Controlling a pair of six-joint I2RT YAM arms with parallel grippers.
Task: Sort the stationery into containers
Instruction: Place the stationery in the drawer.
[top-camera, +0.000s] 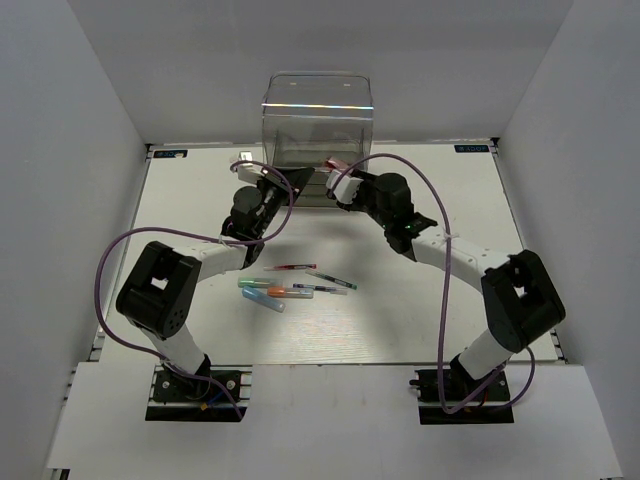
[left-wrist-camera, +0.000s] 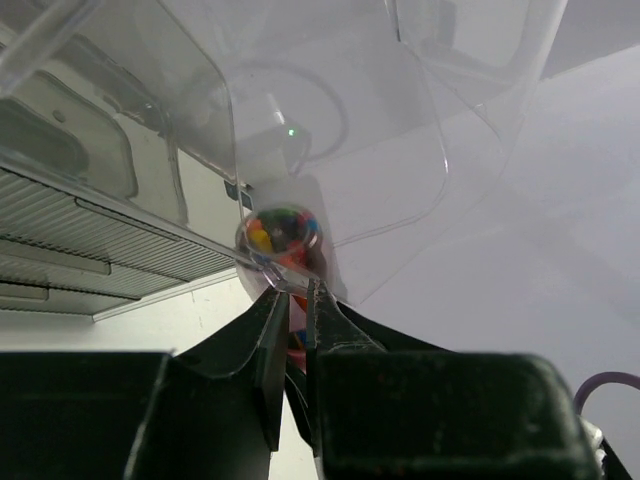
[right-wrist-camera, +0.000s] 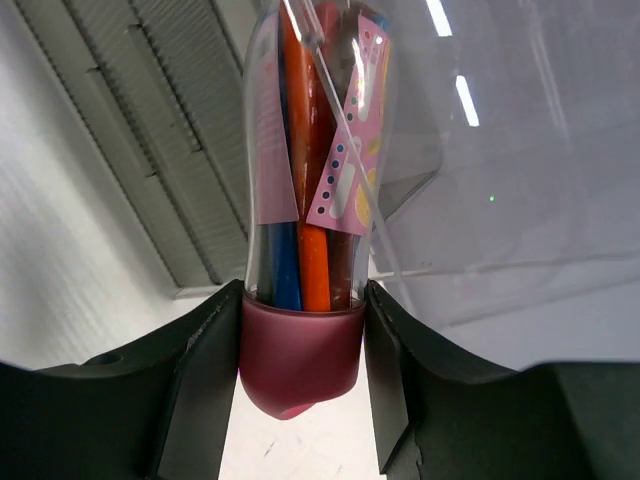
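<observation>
Right pincer (right-wrist-camera: 300, 335): we see it tight around the dark pink cap of a clear plastic tube (right-wrist-camera: 310, 170) full of coloured pens.
Left pincer (left-wrist-camera: 297, 310): narrow, almost shut; it seems to grip something.
Clear plastic box with drawers (top-camera: 318, 115): middle of the counter's (top-camera: 420, 310) far edge.
Loose pens and markers (top-camera: 296, 287): middle of the counter.
</observation>
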